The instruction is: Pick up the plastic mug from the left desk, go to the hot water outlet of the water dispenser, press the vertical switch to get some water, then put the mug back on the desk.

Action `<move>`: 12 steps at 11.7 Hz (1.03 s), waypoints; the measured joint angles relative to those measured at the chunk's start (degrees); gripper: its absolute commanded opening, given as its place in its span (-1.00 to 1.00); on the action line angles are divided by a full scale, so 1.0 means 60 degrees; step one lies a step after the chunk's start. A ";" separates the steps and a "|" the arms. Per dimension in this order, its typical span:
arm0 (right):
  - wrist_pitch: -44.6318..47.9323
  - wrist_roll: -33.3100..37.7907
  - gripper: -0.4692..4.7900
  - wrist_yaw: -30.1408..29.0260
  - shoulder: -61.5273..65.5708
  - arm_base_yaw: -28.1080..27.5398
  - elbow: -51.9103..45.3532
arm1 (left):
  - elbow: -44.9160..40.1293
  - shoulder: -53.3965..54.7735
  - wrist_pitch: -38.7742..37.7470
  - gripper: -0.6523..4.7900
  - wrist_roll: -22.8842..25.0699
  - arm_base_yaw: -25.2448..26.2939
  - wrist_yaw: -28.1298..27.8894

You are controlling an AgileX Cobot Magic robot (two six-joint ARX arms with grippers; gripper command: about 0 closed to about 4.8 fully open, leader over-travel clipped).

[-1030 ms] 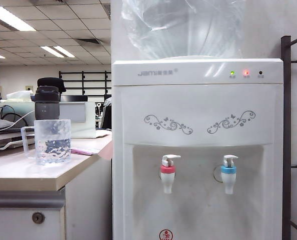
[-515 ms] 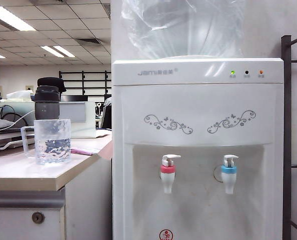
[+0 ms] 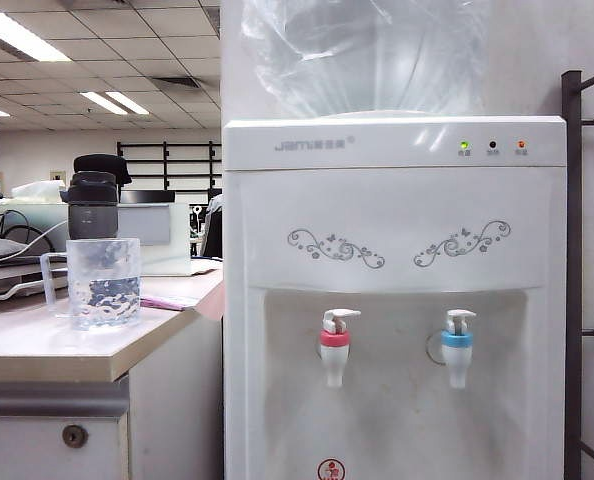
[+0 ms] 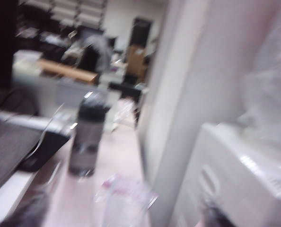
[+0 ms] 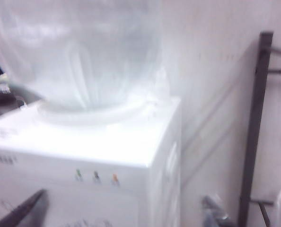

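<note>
Plastic mug [image 3: 103, 282] sits untouched at left on the left desk [image 3: 47, 345], tumbler [image 3: 93, 203] just behind. Left gripper [image 4: 117, 222] and right gripper [image 5: 121, 213]: only blurred fingertips show, apparently spread wide, empty. Approach low, clamp the mug wall, avoid the tumbler.

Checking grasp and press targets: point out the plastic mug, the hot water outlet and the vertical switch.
plastic mug [image 3: 103, 283], exterior view, middle of its dimpled wall.
hot water outlet [image 3: 334, 340], exterior view, on its pink-red collar.
vertical switch [image 3: 342, 315], exterior view, white lever tab on top of that tap.
</note>
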 measured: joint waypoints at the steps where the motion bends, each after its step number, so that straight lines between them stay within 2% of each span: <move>1: 0.0168 -0.0015 0.60 -0.0175 0.0197 0.0000 0.0200 | 0.0087 0.0226 0.0211 1.00 0.0007 0.0000 0.0138; 2: 0.0332 -0.0040 0.60 -0.0368 0.0404 0.0007 0.0412 | 0.0186 0.0648 0.0488 1.00 0.0000 0.0000 0.0270; 3: 0.0576 -0.0131 0.59 -0.0943 0.1228 0.0215 0.1133 | 0.0364 0.2106 0.1257 1.00 -0.0168 -0.0011 0.0699; 4: 0.0506 -0.0852 0.60 -0.1319 0.2718 0.0874 0.2113 | 0.0608 0.4302 0.2514 1.00 -0.0361 -0.0226 0.0863; 6: 0.0856 -0.1198 0.60 -0.0776 0.3748 0.1563 0.2703 | 0.0630 0.6626 0.3894 1.00 -0.0076 -0.0419 0.0495; 7: 0.1384 -0.1268 0.60 0.0168 0.5220 0.2903 0.2703 | 0.0630 1.0910 0.7191 1.00 0.1275 -0.0586 -0.0499; 11: 0.1632 -0.1585 0.60 0.0827 0.6375 0.3450 0.2703 | 0.0714 1.3770 0.9668 1.00 0.1333 -0.0579 -0.1650; 12: 0.2317 -0.1698 0.60 0.0871 0.7184 0.3439 0.2703 | 0.1253 1.5507 1.1074 1.00 0.1337 -0.0579 -0.1683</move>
